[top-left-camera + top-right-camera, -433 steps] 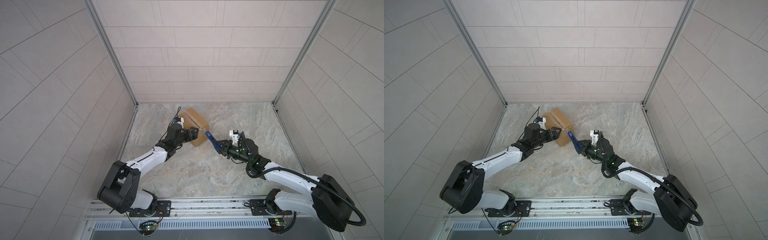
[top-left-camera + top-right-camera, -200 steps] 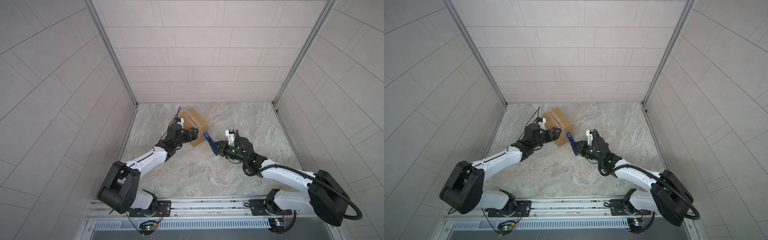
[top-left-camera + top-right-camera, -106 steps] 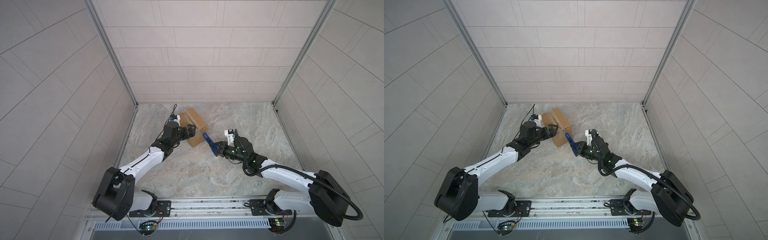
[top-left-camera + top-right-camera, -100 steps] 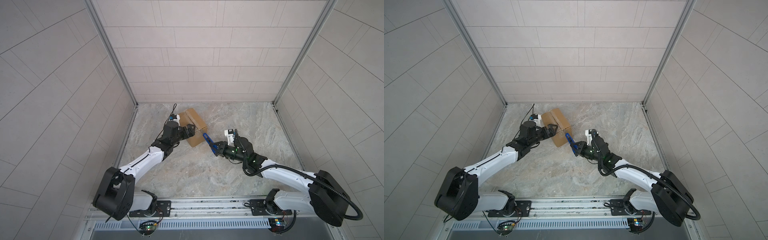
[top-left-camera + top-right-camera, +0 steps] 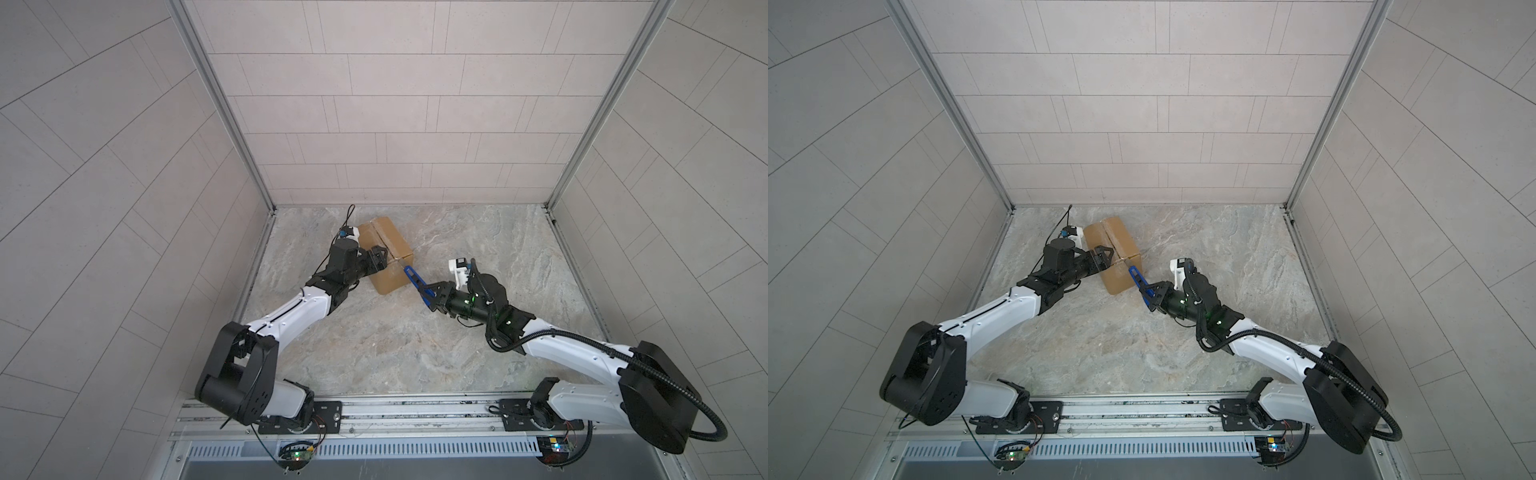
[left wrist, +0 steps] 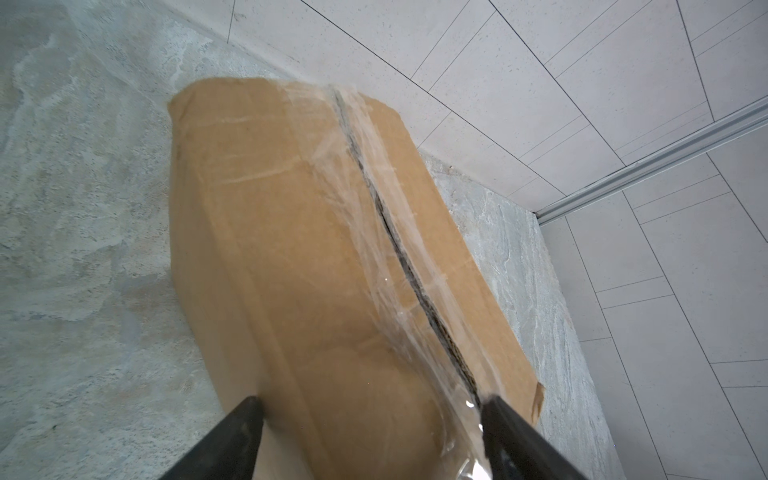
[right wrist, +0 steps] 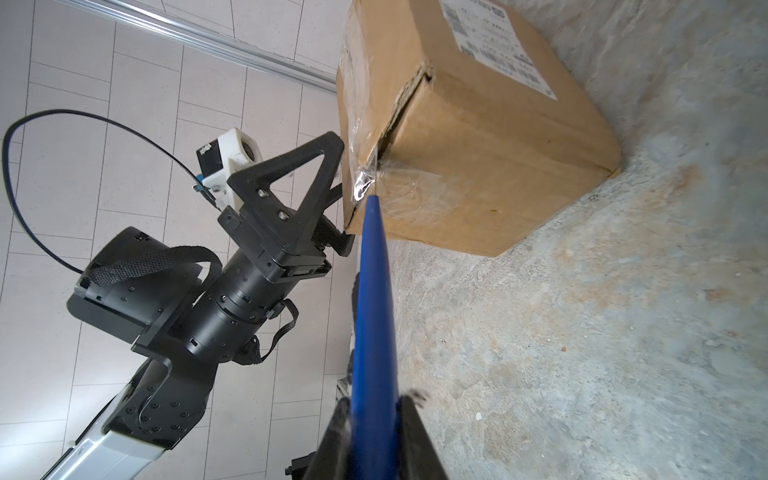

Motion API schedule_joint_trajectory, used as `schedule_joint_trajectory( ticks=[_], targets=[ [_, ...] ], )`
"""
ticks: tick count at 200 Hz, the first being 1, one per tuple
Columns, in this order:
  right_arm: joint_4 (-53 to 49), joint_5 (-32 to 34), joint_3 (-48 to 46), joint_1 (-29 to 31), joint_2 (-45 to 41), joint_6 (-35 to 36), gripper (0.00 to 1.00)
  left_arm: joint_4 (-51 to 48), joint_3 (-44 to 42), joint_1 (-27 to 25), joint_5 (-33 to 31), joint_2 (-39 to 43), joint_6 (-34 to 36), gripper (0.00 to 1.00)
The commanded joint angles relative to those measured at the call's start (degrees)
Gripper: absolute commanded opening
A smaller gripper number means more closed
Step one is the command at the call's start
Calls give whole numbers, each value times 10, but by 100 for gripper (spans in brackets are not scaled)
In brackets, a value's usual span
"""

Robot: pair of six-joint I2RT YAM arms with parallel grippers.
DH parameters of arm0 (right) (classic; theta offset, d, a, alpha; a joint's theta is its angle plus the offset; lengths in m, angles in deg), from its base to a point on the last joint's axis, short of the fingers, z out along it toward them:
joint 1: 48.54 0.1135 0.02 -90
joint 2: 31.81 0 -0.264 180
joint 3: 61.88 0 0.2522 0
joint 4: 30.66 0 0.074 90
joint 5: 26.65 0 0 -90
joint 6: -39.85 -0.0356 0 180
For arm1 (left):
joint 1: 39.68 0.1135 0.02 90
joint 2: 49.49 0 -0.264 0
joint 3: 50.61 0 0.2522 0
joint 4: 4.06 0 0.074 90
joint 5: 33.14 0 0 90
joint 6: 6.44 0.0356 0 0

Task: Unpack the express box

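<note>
The express box [image 5: 388, 243] [image 5: 1115, 241], a brown carton, sits on the floor at the back left. Its taped top seam [image 6: 399, 245] gapes as a dark slit, and a white label [image 7: 494, 41] shows on one side. My left gripper [image 5: 380, 262] [image 5: 1106, 259] [image 6: 372, 415] clasps the box's near end, jaws wide. One fingertip [image 6: 496, 415] rests on the seam tape and the other against the side face. My right gripper [image 5: 432, 297] [image 5: 1152, 299] [image 7: 374, 419] is shut on a blue utility knife [image 7: 374, 311] [image 5: 415, 280]. The knife's tip touches the torn tape at the box's near corner.
Tiled walls close in the marble floor [image 5: 395, 345] on three sides; the left wall's base [image 5: 257, 257] runs close behind my left arm. A metal rail [image 5: 395, 409] carrying both arm bases crosses the front.
My left gripper slid a little toward the back left along the box and its jaws narrowed slightly. The right gripper brought the knife tip closer to the box's near corner.
</note>
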State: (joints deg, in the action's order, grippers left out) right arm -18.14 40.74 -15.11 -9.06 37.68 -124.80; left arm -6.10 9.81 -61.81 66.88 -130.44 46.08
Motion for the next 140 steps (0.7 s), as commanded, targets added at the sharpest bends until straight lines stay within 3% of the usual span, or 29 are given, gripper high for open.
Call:
schedule_joint_trajectory(
  ticks=[1, 58, 140],
  targets=[
    [36, -2, 21, 3, -32, -11, 0, 4, 1, 2, -7, -4, 7, 84],
    [33, 4, 21, 3, -40, -17, 0, 12, -11, 2, -7, -6, 4, 84],
    [90, 15, 13, 3, 23, -43, 0, 36, -28, 2, 7, -10, -14, 84]
  ],
)
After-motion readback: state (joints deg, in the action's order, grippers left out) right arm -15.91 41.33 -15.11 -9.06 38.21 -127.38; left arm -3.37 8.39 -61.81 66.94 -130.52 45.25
